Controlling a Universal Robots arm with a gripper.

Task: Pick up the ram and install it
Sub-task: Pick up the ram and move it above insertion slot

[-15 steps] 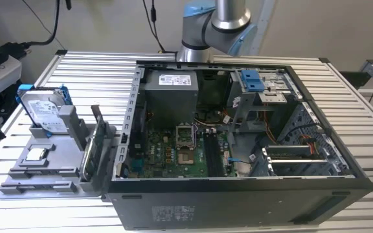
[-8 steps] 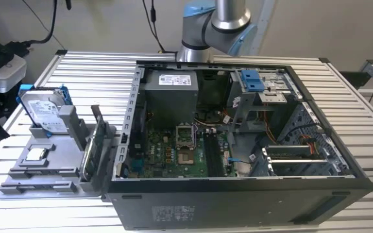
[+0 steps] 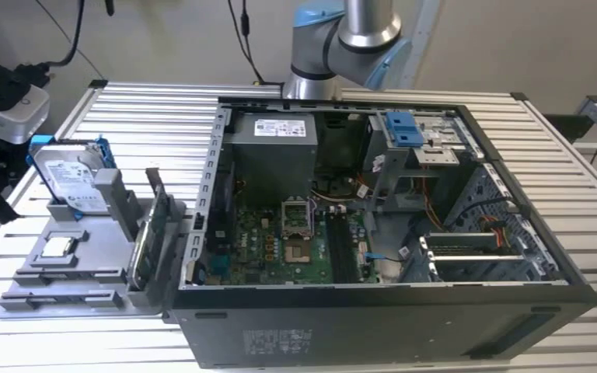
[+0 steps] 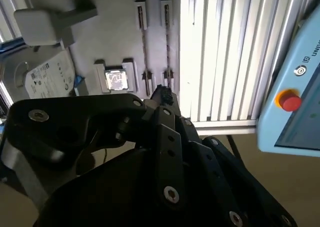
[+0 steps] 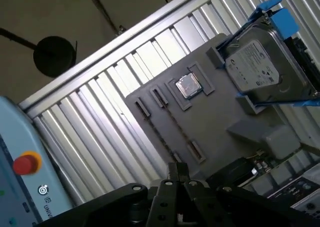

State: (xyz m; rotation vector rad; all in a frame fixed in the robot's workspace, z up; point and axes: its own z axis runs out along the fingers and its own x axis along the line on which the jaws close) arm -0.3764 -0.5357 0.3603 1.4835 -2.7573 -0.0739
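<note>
— Fingers point(image 4: 161, 94) first: what have we got?
— Pressed together, tips meeting, nothing pinched between them, in both wrist views. They hang over the grey tray point(image 3: 99, 233).
— And the ram point(image 4: 168, 47)?
— On that tray, standing on edge in a narrow slot, just beside the square chip point(image 4: 116, 79). The tips show near the slot's end; they touch nothing.
— Rest of the table point(image 3: 153, 109)?
— Hard drive point(image 3: 71, 175) upright in its blue frame at the tray's back end. Open computer case point(image 3: 382, 326) just beside the tray, on the exterior view's right. Arm point(image 3: 353, 31) rises behind the case.
</note>
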